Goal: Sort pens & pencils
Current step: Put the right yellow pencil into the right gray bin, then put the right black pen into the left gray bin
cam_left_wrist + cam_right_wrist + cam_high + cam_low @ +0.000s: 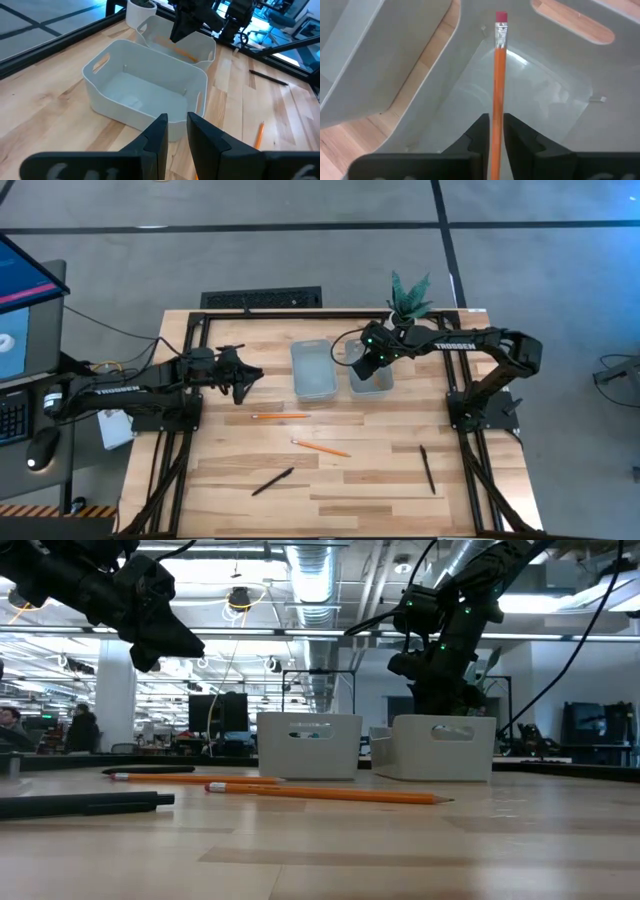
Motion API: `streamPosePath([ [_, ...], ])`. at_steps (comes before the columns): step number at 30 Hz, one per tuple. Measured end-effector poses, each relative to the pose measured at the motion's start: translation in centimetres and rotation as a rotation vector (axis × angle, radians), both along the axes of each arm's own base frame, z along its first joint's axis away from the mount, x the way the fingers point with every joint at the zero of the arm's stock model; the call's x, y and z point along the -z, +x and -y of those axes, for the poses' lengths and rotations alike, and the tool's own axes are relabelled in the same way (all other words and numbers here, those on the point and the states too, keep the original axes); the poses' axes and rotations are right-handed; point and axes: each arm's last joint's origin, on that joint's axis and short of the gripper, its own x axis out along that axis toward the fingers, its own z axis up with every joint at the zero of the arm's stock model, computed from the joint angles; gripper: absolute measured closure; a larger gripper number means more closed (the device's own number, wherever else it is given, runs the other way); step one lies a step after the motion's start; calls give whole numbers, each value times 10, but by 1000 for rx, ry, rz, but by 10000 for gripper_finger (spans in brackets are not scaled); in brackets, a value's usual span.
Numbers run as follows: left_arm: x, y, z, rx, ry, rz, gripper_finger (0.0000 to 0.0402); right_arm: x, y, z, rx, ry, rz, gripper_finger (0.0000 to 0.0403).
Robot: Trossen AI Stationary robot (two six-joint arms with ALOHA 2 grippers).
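My right gripper [371,366] hangs over the right white tray [384,383] and is opening around an orange pencil [499,70]. The pencil's pink eraser end [501,17] points into that tray. Two more pencils [280,416] [322,447] lie flat on the table in front of the trays. Two black pens [272,481] [427,469] lie nearer the near edge. The left white tray [313,370] holds nothing that I can see. My left gripper [240,376] waits in the air left of it, its fingers a narrow gap apart. My right gripper has the pencil's shaft [497,107] between its two opening fingers, with the pencil lying along them. The fingers come slanting down from above the tray. The eraser end sticks out ahead, inside the tray walls; whether it touches the tray floor I cannot tell.
A small green plant [409,295] stands behind the right tray. A black frame rail [300,314] runs along the table's far edge. Bare wood lies between the trays and the loose sticks. A monitor [25,300] and a keyboard stand off the table's left.
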Motion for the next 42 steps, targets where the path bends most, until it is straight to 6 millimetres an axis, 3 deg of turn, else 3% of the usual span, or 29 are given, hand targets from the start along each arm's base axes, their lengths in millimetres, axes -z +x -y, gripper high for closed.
streamPosePath([
  [8, 0, 0, 0, 0, -1, -3, 340, 0, 0, 0, 23, 9, 4, 242],
  [15, 0, 0, 0, 0, -1, -4, 340, -5, 2, 1, 23, 3, 18, 207],
  [23, 1, 0, 0, 0, -3, -10, 340, -66, 7, 3, 14, -73, 192, 198],
  [31, 1, 0, 0, 0, -3, -9, 340, -133, -13, -19, -52, -150, 354, 197],
  [35, 1, 0, 0, 1, -1, -9, 340, -151, -32, -36, -88, -153, 383, 197],
  [42, 1, 0, 0, 1, -1, -6, 340, -158, -63, -61, -64, -48, 318, 197],
])
